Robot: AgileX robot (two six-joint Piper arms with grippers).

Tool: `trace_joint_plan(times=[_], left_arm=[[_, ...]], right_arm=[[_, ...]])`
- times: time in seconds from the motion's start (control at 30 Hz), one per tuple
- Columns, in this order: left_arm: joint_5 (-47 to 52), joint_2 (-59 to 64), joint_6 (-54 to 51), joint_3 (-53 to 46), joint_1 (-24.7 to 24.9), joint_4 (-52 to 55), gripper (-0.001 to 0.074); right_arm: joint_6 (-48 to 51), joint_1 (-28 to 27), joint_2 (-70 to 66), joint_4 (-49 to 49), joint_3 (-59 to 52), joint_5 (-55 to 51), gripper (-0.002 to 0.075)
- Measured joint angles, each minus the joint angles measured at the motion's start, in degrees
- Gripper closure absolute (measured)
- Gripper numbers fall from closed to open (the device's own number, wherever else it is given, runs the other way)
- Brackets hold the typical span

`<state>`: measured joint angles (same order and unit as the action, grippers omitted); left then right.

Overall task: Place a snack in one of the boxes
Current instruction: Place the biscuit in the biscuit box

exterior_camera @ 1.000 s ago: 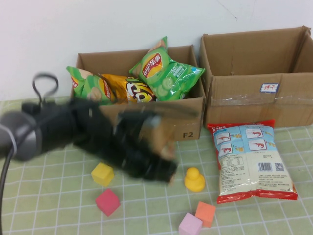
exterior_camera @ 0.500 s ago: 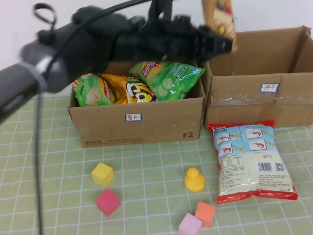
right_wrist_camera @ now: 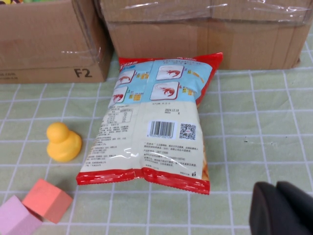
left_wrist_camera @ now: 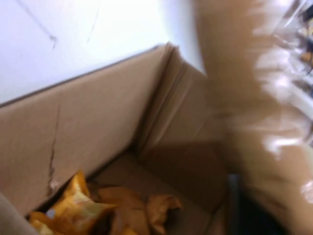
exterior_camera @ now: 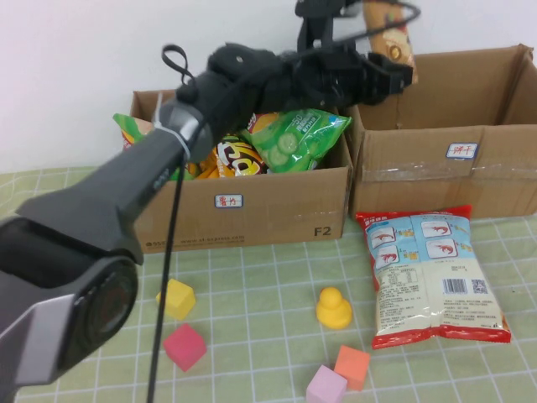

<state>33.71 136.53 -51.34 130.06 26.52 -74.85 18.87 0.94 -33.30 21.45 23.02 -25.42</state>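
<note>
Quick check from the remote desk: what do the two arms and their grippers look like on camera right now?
The left arm is dark grey-black with a black cable looping along it; the left gripper is black. Of the right gripper, only a black rounded corner shows in its wrist view. No markings visible.

Grey-and-black left arm (exterior_camera: 126, 193), thin black looping cable (exterior_camera: 172, 63), black left pincer (exterior_camera: 394, 71), black right pincer (right_wrist_camera: 283, 210)
</note>
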Motion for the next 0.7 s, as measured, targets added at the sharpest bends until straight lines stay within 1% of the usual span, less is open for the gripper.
trace_joint_plan(times=[0.03,0.13,0.17,0.23,0.27,0.3,0.37,0.5,0.53,0.6,0.7], left_arm=[[0.0,0.81,-0.91,0.44,-0.02,0.0,0.0509],[-0.14,2.18,-1.6,0.75,0.53,1.06,0.0279],[0.38,2.56,-1.6,0.75,0.8,1.4,0.0221],[2.85,2.83,-1.6,0.75,1.07,2.71,0.0169],[4.49,2.83,-1.48,0.75,1.19,3.65,0.0171],[5.83,2.83,-1.21,0.75,1.19,4.76,0.0183],[8.53,2.3,0.41,0.75,1.19,7.42,0.0254],[11.84,0.21,8.75,0.75,-0.09,14.51,0.0505],[13.03,-0.67,10.84,0.75,-0.74,16.67,0.0591],[15.87,-2.73,13.26,0.75,-1.95,20.14,0.0669],[21.42,-6.15,14.86,0.89,-2.99,25.27,0.0713]], right_arm=[[0.12,0.0,0.0,0.0,0.0,0.0,0.0728],[0.46,0.0,0.0,0.09,0.0,0.13,0.0728],[0.56,0.0,0.0,0.09,0.0,0.13,0.0728],[0.58,0.0,0.0,0.09,0.0,0.13,0.0728],[0.68,0.0,0.0,0.09,0.0,0.21,0.0728],[0.68,0.0,0.0,0.09,0.0,0.21,0.0728],[0.68,0.0,0.0,0.09,0.0,0.21,0.0728],[0.68,0.0,0.0,0.13,0.0,0.08,0.0728],[0.68,0.0,0.0,0.13,0.0,-0.03,0.0728],[0.68,0.0,0.0,0.13,0.0,-0.28,0.0728],[0.68,0.0,0.0,0.13,0.0,-0.6,0.0728]])
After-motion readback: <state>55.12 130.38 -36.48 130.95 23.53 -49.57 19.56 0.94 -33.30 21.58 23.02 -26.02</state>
